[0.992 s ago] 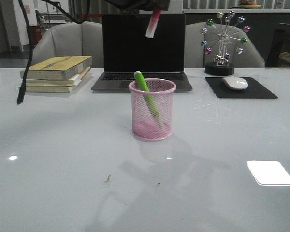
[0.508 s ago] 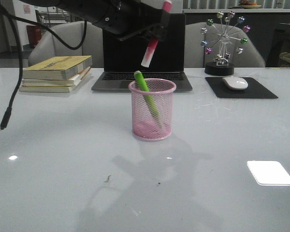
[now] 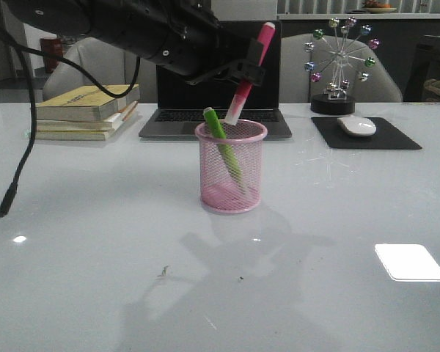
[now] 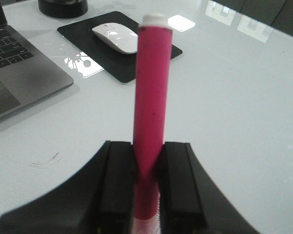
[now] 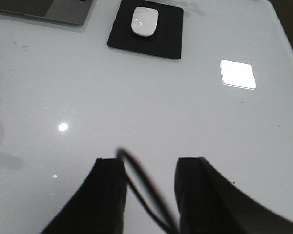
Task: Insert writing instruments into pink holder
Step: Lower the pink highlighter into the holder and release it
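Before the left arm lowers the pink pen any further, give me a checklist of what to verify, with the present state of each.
1. Left gripper shut on the pink pen: ok, fingers clamp its barrel.
2. Pen's lower tip at the pink holder rim: ok in the front view; depth cannot tell.
3. Pen tilt: not ok for a straight drop, its top leans toward the robot's right.
4. Green pen already inside, leaning to the cup's left rim: ok, space remains beside it.
5. Holder upright on the table: ok.
6. Right gripper open, empty, away from the holder: ok.
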Available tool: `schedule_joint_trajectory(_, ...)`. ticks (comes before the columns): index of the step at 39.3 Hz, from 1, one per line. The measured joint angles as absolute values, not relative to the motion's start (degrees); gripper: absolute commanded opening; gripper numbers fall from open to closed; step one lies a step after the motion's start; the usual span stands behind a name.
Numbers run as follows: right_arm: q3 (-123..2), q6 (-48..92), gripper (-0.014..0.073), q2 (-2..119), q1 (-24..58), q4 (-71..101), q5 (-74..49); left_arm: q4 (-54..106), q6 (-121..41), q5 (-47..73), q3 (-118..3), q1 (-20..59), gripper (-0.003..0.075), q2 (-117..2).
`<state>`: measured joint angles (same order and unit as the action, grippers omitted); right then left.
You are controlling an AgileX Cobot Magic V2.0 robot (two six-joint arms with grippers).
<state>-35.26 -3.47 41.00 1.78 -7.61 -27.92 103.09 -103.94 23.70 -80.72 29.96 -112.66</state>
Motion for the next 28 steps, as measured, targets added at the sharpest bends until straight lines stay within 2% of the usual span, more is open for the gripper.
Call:
schedule_joint_trajectory(7, -35.26, -3.47, 0.0379, 41.00, 1.78, -7.61, -27.92, 103.09, -103.94, 23.70, -80.72, 29.96, 0.0128, -112.70)
schedule_joint_trajectory(12, -35.26, -3.47, 0.0379, 41.00, 1.78, -7.61, -27.92, 103.09, -103.94, 23.04, -80.72, 29.96, 0.0232, -112.70)
schedule_joint_trajectory(18, -35.26, -3.47, 0.0379, 41.00, 1.78, -7.61, -27.92, 103.09, -103.55, 21.34, -80.72, 29.96, 0.0419, -112.70)
schedule_joint_trajectory(20, -35.26, -3.47, 0.0379, 41.00, 1.78, -7.61, -27.92, 103.09, -103.28, 20.71, -80.72, 29.96, 0.0447, -112.70)
schedule_joint_trajectory(28, -35.26, -3.47, 0.0379, 41.00, 1.78, -7.61, -27.92, 103.09, -102.93, 19.71, -80.72, 29.96, 0.0446, -112.70)
